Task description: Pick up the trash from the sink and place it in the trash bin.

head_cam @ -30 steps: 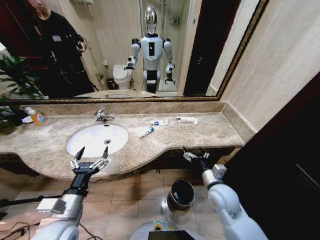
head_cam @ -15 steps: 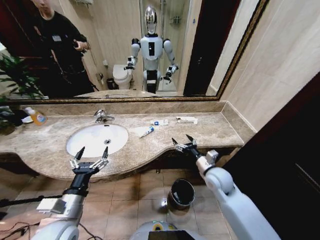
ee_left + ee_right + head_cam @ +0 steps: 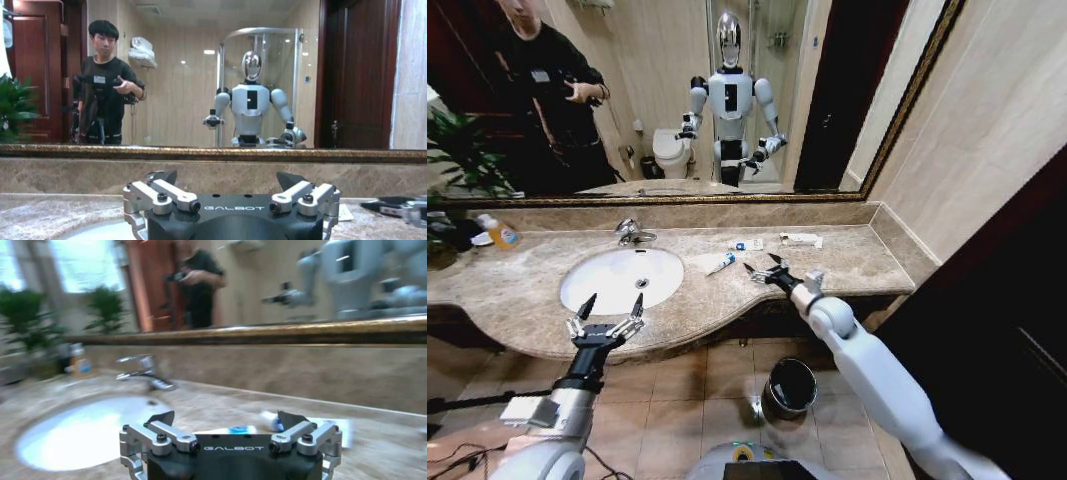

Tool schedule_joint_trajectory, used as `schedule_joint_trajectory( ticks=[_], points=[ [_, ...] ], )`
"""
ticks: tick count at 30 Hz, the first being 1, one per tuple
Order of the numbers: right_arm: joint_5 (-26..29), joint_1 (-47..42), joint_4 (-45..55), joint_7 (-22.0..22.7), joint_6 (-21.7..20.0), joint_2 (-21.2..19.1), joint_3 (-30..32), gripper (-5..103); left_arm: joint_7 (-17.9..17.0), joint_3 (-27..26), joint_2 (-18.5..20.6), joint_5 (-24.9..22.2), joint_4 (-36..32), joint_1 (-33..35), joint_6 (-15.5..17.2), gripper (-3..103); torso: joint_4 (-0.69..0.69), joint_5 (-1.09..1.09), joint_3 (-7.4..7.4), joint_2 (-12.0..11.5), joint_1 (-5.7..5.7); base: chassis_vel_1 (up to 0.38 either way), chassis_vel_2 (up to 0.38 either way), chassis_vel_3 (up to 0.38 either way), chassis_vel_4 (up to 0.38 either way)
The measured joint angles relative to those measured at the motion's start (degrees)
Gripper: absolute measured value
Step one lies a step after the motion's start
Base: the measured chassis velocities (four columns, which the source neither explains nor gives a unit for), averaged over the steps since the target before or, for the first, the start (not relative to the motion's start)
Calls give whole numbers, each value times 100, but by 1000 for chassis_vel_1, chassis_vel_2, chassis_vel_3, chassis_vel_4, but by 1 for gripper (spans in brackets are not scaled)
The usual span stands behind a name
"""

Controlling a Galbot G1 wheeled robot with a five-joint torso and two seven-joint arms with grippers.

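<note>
Right gripper [image 3: 763, 269] now over counter [image 3: 847, 262]

Beige marble bench [image 3: 847, 262] w/ white oval sink [image 3: 617, 277] set in; chrome tap [image 3: 632, 233] behind basin. On bench, right of sink: white tube w/ blue cap [image 3: 720, 263], white-blue packet [image 3: 747, 245], flat white packet [image 3: 800, 240]. Far left: orange-yellow bottle [image 3: 500, 234]. Tiled floor [image 3: 687, 400] below carries trash bin [image 3: 791, 386].

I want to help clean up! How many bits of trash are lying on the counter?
3 that I can see: a tube nearest the sink, a small packet behind it, and a flat packet farthest along. Smaller bits may be hidden.
</note>
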Motion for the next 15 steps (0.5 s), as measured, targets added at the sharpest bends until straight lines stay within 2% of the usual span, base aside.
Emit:
schedule_joint_trajectory(
  ticks=[1, 2, 4, 7, 15],
  points=[
    [-1, 143, -109, -198, -12, 19, -65, 100, 0, 0, 0, 0, 0, 0, 0, 100, 0, 0, 0, 0, 0, 0, 0, 0, 0],
    [-1, 143, -109, -198, -12, 19, -65, 100, 0, 0, 0, 0, 0, 0, 0, 100, 0, 0, 0, 0, 0, 0, 0, 0, 0],
    [-145, 478, -391, -672, -6, 68, -242, 100, 0, 0, 0, 0, 0, 0, 0, 100, 0, 1, 0, 0, 0, 0, 0, 0, 0],
    [-306, 746, -610, -897, 7, 100, -417, 100, 0, 0, 0, 0, 0, 0, 0, 100, 0, 0, 0, 0, 0, 0, 0, 0, 0],
    [-369, 1303, -1202, -488, -67, 348, -1007, 100, 0, 0, 0, 0, 0, 0, 0, 100, 0, 0, 0, 0, 0, 0, 0, 0, 0]
  ],
)
